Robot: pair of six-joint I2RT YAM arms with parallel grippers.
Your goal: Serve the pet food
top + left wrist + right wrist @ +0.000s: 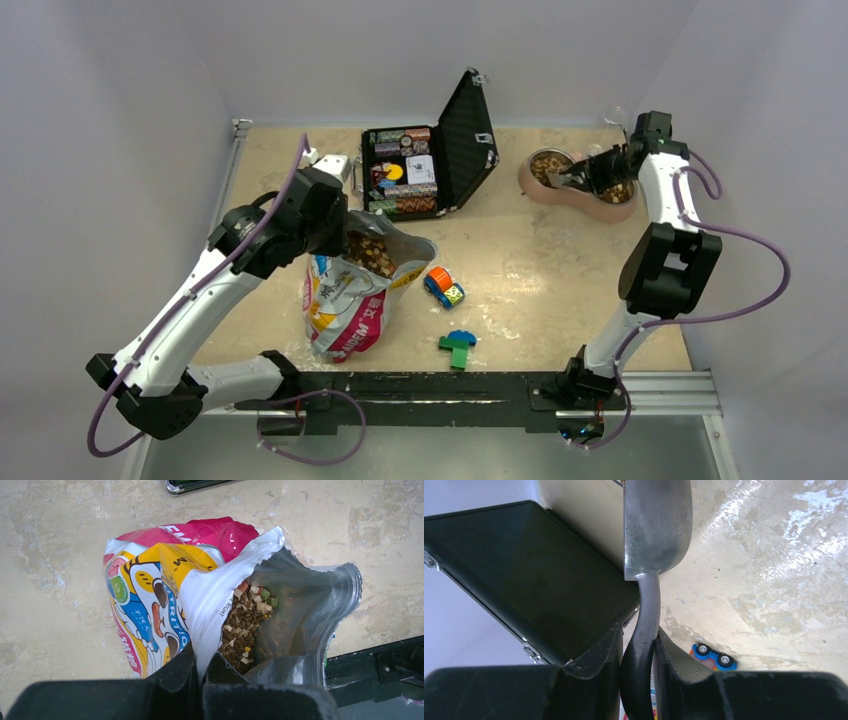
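Metal scoop is clamped by the right hand, bag pinched by the left hand; pet food could be spilled by tilting.

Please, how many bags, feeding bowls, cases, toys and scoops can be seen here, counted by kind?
Food bag: 1
Double bowl: 1
Black case: 1
Toys: 2, a toy car and a block piece
Metal scoop: 1
Total: 6

Plain pale grey walls enclose a worn beige tabletop under even light
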